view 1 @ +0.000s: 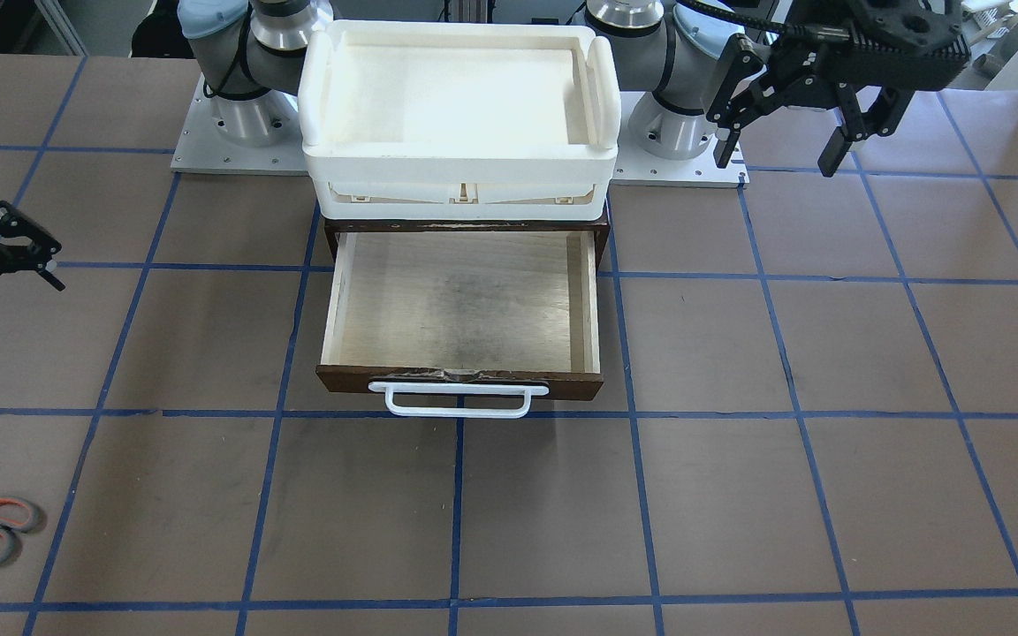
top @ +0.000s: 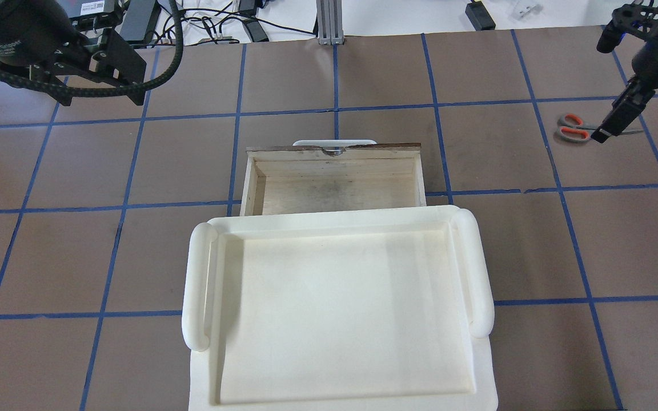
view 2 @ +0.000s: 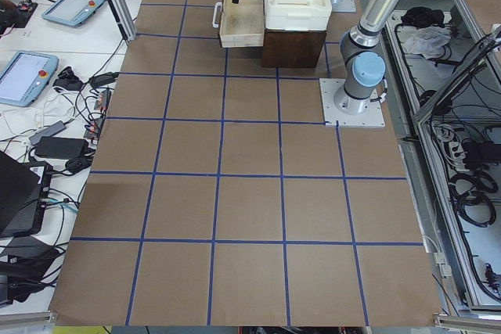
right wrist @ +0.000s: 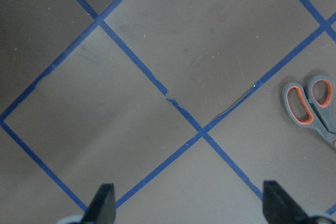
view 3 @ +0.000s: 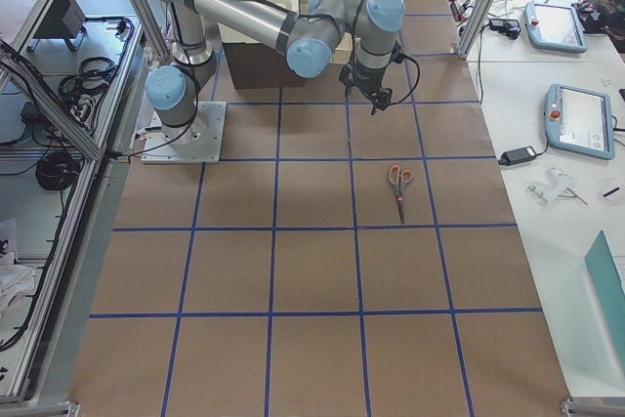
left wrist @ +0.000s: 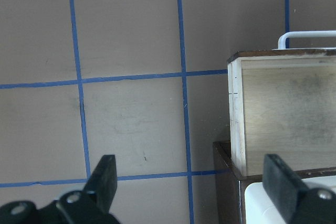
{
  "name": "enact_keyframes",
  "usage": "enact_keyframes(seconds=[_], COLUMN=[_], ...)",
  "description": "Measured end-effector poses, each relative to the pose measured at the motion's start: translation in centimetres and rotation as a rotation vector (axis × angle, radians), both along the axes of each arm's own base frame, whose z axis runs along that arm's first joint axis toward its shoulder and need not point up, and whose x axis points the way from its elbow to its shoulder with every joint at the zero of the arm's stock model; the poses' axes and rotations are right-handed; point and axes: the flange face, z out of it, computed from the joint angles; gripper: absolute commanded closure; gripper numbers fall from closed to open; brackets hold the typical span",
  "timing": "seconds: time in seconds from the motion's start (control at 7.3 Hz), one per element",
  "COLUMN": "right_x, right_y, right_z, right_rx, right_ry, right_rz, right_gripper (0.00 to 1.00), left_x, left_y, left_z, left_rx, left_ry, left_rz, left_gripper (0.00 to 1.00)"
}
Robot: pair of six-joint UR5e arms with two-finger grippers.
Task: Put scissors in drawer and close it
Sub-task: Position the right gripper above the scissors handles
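Brown grid-taped table (view 1: pixel 739 495); scissors (right wrist: pixel 315 106) lie flat at the wrist view's right edge, off-centre from the wide-spread right gripper (right wrist: pixel 191 205) — recommend centring over the handles before descent; drawer (view 1: pixel 465 305) open, empty; left gripper (left wrist: pixel 192 177) likewise wide.

drawer (view 1: pixel 460 309) opens horizontally, unobstructed; white tray (view 1: pixel 460 88) stacked on cabinet (view 2: pixel 293 46) behind.
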Motion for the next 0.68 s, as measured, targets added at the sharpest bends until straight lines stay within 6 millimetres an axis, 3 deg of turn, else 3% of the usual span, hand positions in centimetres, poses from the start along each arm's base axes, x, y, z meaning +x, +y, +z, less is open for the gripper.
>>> enact_keyframes(seconds=[0.27, 0.68], right_x=[-4.2, -6.8], right_y=[-2.5, -4.7], right_z=[-3.9, -8.4], right_rx=[-0.069, -0.101], right_ry=[0.032, 0.076], right_rz=[0.015, 0.369], right_gripper=[0.00, 0.00], left_x=[0.0, 0.1], left_y=[0.0, 0.0], left_z=[0.0, 0.0], left_rx=[0.000, 0.001], left_ry=[0.000, 0.000], left_rz=[0.001, 0.001], left_gripper=[0.00, 0.00])
